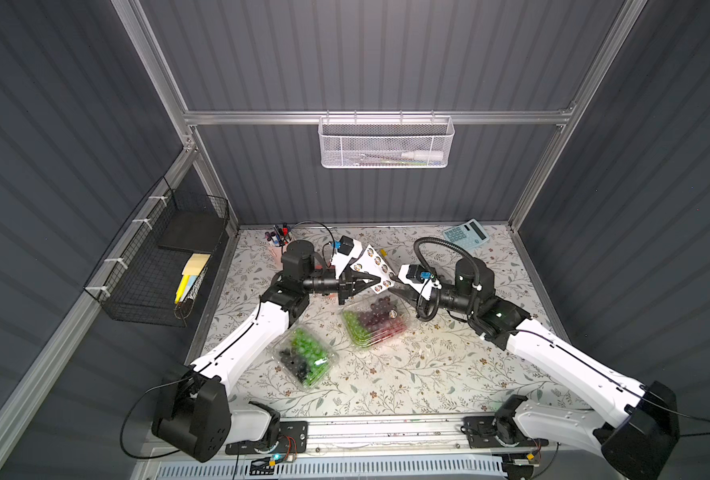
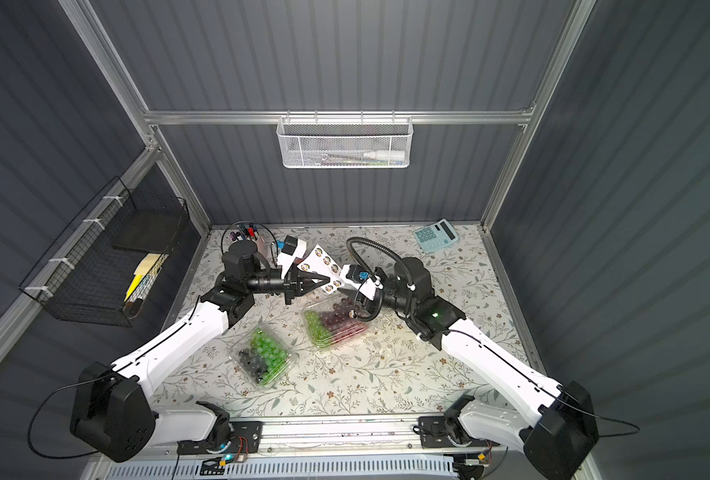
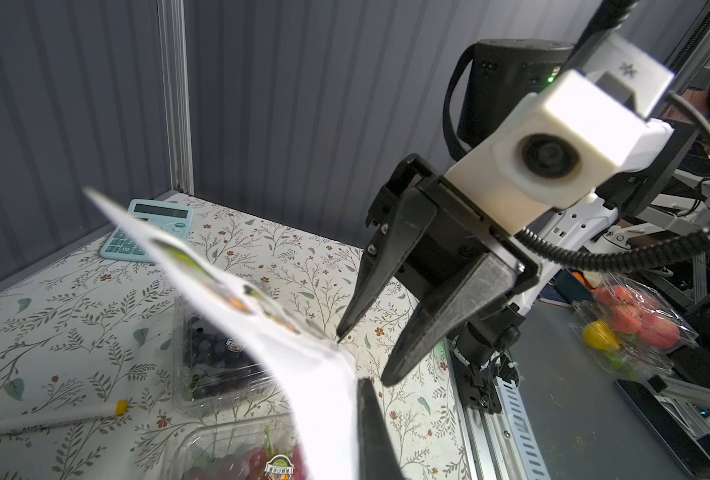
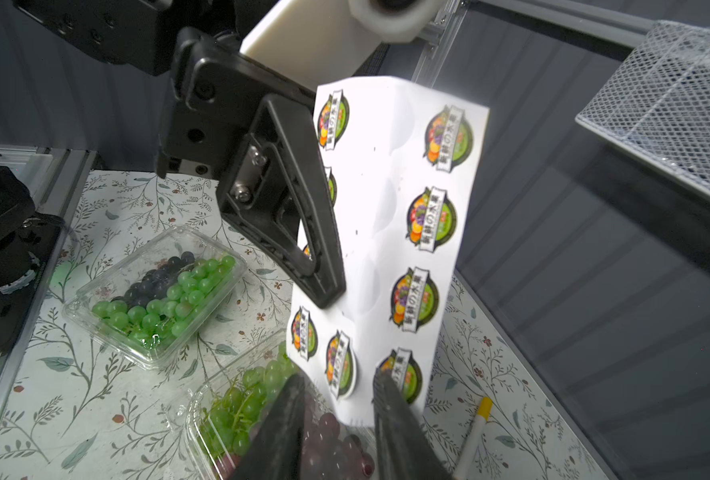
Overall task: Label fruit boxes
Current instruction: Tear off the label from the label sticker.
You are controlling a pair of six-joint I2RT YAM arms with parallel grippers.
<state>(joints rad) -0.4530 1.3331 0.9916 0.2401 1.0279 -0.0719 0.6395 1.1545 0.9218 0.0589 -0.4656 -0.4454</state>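
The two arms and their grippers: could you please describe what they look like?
The left arm and right arm have glossy white links, black joints and thin black cables. The left gripper and right gripper are black, with tapered triangular fingers. Each wrist carries a white camera block; a ribbed black hose loops from the right one.

Floral table (image 1: 428,374), green-and-black grape punnet (image 1: 305,359), green-and-red grape punnet (image 1: 374,322), blueberry punnet (image 3: 210,357), calculator (image 1: 466,233), marker (image 3: 54,417), pen cup (image 1: 278,243)

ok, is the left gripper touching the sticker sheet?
Touching. Right wrist view shows the left gripper shut on the sticker sheet, one black finger flat against its printed face.
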